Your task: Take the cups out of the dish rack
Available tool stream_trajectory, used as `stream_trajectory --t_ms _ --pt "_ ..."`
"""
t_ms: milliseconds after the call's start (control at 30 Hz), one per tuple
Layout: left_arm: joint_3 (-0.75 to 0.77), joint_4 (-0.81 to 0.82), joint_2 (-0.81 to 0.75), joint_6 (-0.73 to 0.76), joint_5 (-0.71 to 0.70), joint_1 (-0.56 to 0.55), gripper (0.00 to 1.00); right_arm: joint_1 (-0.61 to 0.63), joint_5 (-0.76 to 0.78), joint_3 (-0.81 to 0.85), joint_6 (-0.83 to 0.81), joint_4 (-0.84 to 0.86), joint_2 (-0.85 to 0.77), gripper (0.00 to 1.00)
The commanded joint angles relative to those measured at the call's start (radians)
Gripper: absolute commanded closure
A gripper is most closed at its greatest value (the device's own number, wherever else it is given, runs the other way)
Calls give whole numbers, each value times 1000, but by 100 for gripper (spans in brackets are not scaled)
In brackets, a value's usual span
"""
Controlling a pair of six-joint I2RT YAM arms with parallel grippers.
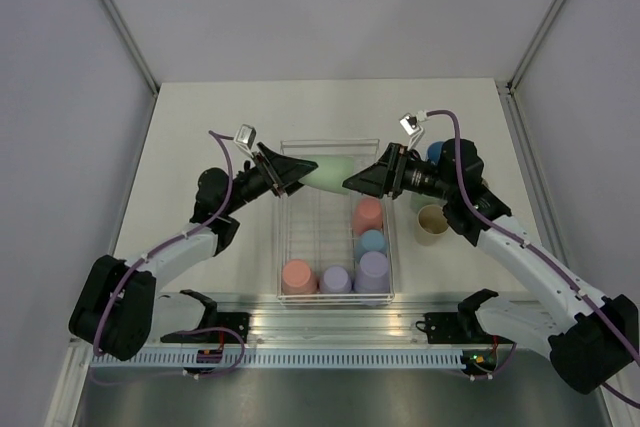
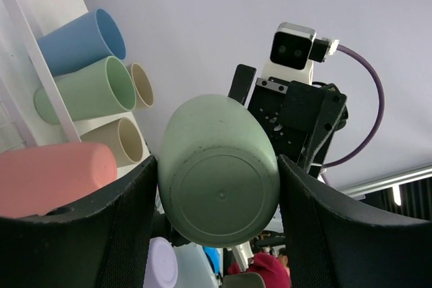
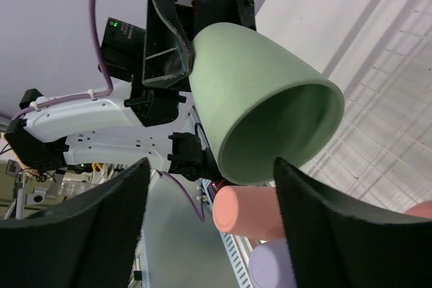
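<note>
Cup in hand: pale-green matte plastic tumbler (image 1: 325, 175), held level above far end of white wire dish rack (image 1: 283, 247). Base gripped by left end effector (image 1: 298, 169); right end effector (image 1: 360, 182) spread around the mouth, not clamped. Judged a handover; next, right closes before left lets go.

Green cup (image 2: 219, 170): smooth matt plastic, faint specks on the base. Other cups (image 1: 372, 269): same matt pastel plastic. Dish rack (image 1: 281, 237): thin white-coated wire, slight gloss. Jaws: black plastic, finely grained, matt. Desk (image 1: 200, 137): smooth, matt, off-white. Rail (image 1: 330, 319) along near desk edge: brushed metal, dull sheen.
</note>
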Motion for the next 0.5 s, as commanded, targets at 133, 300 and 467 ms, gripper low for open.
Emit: stream_trajectory --t_ms 133,300,467 --pt "28 129 43 -78 9 -54 98 -2 -116 -20 115 289 44 46" --pt "60 138 70 -84 6 -89 98 -1 -153 -27 187 410 81 64" --pt "76 168 81 -96 5 -103 98 7 -162 -21 195 420 95 95"
